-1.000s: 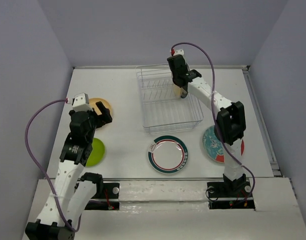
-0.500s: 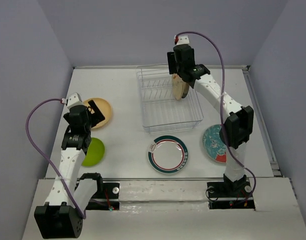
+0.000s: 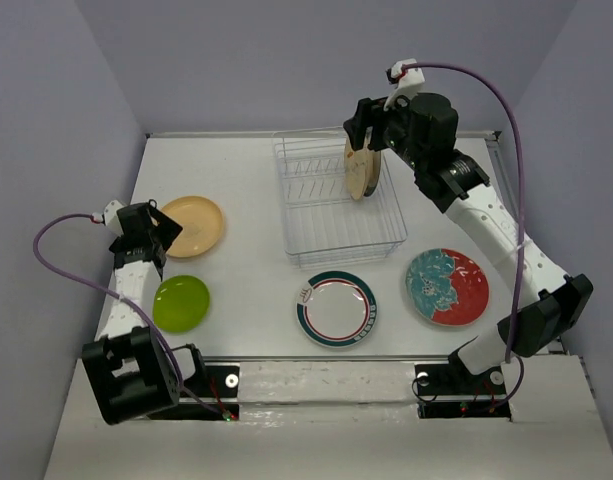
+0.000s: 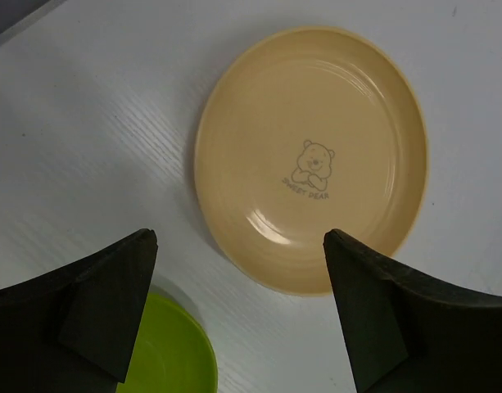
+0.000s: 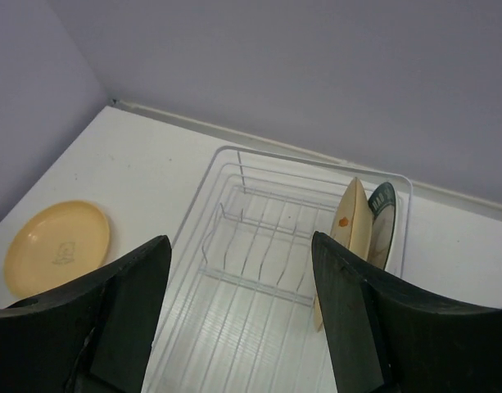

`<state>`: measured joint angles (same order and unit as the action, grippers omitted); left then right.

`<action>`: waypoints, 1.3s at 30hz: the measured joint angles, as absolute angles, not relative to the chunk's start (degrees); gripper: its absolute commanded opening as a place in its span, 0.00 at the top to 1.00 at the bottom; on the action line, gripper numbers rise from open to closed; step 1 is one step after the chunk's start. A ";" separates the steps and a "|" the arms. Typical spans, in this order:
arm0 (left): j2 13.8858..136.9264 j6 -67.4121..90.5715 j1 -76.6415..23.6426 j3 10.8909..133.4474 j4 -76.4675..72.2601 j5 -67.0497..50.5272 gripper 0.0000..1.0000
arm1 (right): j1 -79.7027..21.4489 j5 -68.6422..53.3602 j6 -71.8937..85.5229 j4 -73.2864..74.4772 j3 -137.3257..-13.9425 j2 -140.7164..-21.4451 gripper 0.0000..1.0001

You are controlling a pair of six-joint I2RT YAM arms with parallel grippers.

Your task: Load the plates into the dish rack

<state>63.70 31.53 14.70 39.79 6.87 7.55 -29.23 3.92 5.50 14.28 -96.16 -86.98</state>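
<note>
The cream plate (image 5: 351, 229) stands upright in the dish rack (image 3: 321, 215) below the wide, empty right claw (image 5: 241, 278), so the next step is likely the orange-tan plate (image 4: 312, 155) lying under the wide-open left claw (image 4: 238, 270), which must descend onto its rim.

Top view overlooks the whole table (image 3: 256, 180) from the near edge. Left wrist looks down close on the tan plate (image 4: 309, 155); right wrist, higher, shares it.
</note>
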 measured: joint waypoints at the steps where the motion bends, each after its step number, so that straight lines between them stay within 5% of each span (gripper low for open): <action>1: 66.24 32.45 15.64 40.25 6.17 7.46 0.10 | -29.23 2.79 5.63 13.87 -95.46 -86.70 0.26; 21: 93.71 34.83 25.82 47.27 -4.99 -3.11 0.58 | -29.23 -0.69 6.72 12.12 -92.84 -86.21 0.27; 26: 94.87 34.54 25.61 47.37 -5.45 -4.69 0.81 | -29.23 -1.63 7.35 11.97 -92.84 -86.21 0.27; 27: 94.87 34.46 25.63 47.37 -5.58 -5.06 0.94 | -29.23 -1.87 7.44 11.97 -92.84 -86.21 0.27; 33: 94.52 34.70 24.97 47.37 -7.42 -7.97 0.94 | -29.23 -3.46 7.92 11.94 -92.84 -86.24 0.09; 39: 84.27 35.24 20.53 45.34 -8.12 -10.26 0.94 | -29.23 -12.64 8.93 11.68 -92.99 -87.68 0.05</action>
